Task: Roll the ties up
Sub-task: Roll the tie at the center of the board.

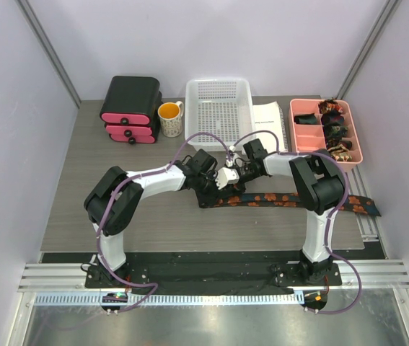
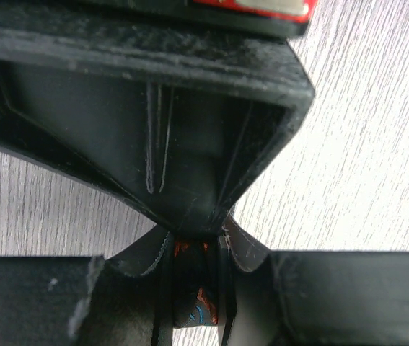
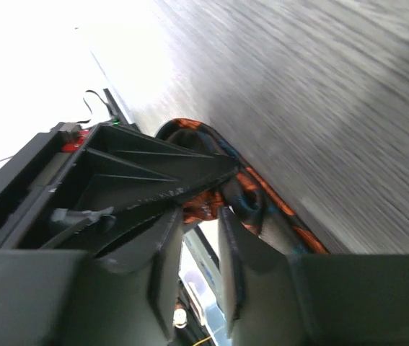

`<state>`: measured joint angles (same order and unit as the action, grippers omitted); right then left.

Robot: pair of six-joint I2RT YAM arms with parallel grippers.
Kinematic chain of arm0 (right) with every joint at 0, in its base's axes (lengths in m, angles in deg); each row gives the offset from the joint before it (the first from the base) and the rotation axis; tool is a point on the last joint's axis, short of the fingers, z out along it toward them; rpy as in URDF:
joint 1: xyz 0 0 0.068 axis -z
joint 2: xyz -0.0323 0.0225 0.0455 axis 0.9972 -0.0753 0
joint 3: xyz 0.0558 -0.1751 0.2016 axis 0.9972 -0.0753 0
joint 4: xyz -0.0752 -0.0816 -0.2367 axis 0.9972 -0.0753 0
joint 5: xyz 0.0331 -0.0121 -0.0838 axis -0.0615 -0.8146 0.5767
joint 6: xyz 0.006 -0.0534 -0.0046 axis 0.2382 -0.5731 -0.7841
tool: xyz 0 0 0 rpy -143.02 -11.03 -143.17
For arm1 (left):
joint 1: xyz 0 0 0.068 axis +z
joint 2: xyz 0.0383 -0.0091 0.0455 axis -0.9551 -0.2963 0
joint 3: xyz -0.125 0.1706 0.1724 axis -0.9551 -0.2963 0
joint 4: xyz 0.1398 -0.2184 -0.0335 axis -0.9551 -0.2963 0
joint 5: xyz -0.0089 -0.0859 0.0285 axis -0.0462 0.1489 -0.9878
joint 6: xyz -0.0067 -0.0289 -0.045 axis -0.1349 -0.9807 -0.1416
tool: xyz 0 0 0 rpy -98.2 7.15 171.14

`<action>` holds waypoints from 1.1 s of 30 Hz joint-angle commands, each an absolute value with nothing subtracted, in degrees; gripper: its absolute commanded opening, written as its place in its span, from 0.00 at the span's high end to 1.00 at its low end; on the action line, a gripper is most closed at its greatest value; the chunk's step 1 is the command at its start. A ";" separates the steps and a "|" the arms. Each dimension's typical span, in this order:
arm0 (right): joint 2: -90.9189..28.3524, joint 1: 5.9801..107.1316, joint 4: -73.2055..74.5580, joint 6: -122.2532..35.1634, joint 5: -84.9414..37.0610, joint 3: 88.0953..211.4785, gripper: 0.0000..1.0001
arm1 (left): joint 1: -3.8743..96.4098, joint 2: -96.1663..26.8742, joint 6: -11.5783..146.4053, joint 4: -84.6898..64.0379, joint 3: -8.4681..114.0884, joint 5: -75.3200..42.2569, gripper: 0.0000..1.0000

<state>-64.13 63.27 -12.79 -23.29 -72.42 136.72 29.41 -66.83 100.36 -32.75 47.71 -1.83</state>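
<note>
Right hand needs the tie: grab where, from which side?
Probably best: grip the tie on its curled part just right of the end the left hand clamps. Come in low and slanted from the right: it is bunched up at the left fingertips.

A grey wood-grain table (image 1: 81, 209) is enclosed by pale lilac walls: a back wall (image 1: 211, 36) is seen behind the white basket (image 1: 218, 81), and side walls (image 1: 9, 144) are seen well to either side of it. Grey metal posts (image 1: 49, 50) are set in both far corners. A black and pink drawer box (image 1: 130, 108) is placed left of the basket. Well nearer than the basket, an aluminium rail (image 1: 211, 275) is fixed along the table's edge. The scene is lit evenly and softly.
</note>
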 commanded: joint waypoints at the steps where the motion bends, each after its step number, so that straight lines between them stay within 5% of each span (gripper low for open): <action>1: -66.57 61.25 -9.89 -20.12 -71.58 135.85 0.76 | 28.91 -69.72 100.79 -34.32 47.44 -2.82 0.83; 7: -66.22 61.60 -14.37 -23.64 -70.97 135.76 0.99 | 29.08 -70.07 100.27 -34.58 47.79 -3.08 0.83; 20: -64.10 66.70 -25.18 -33.31 -61.21 137.61 0.99 | 29.17 -69.98 99.82 -34.67 47.79 -3.08 0.83; 29: -66.22 66.61 -23.34 -32.35 -68.32 138.75 0.98 | 29.17 -70.25 99.65 -34.84 48.05 -3.17 0.84; 33: -62.19 66.61 -21.41 -30.15 -70.35 137.61 0.76 | 29.00 -70.07 99.82 -34.75 47.96 -2.91 0.84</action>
<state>-65.05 66.35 -22.37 -33.10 -67.72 137.53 29.37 -67.29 100.07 -32.88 48.32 -1.61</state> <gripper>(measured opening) 0.153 0.217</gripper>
